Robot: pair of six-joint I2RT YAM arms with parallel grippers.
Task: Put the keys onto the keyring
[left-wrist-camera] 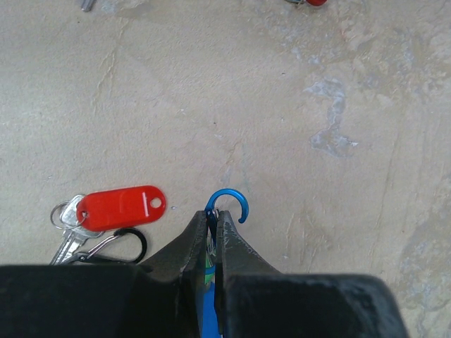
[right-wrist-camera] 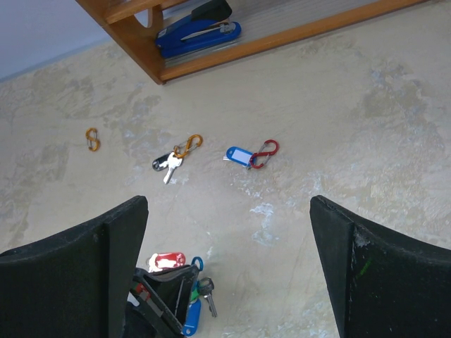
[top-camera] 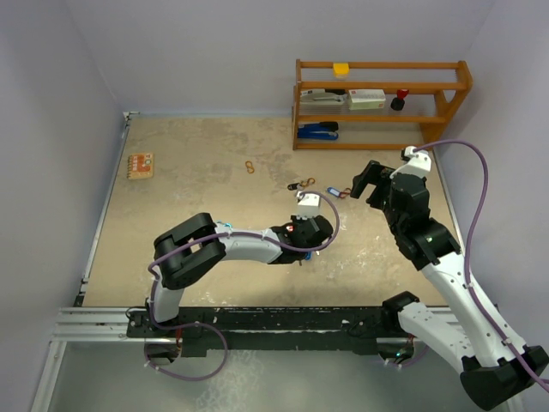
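My left gripper (left-wrist-camera: 211, 215) is low over the table and shut on a blue carabiner clip (left-wrist-camera: 231, 201), whose open hook sticks out past the fingertips. Just left of it lie a red tag (left-wrist-camera: 121, 206), a silver key (left-wrist-camera: 67, 243) and a black clip (left-wrist-camera: 125, 239). In the right wrist view a dark-headed key (right-wrist-camera: 206, 290) and a blue tag (right-wrist-camera: 190, 317) hang by the left gripper (right-wrist-camera: 169, 289). My right gripper (right-wrist-camera: 227, 204) is wide open and empty, high above the table. Farther off lie a key on an orange clip (right-wrist-camera: 169, 163) and a blue tag on a red clip (right-wrist-camera: 239, 155).
A wooden shelf (top-camera: 377, 103) with a blue stapler (right-wrist-camera: 197, 32) stands at the back right. A loose orange clip (top-camera: 250, 167) lies mid-table. A small orange notebook (top-camera: 141, 165) sits at the far left.
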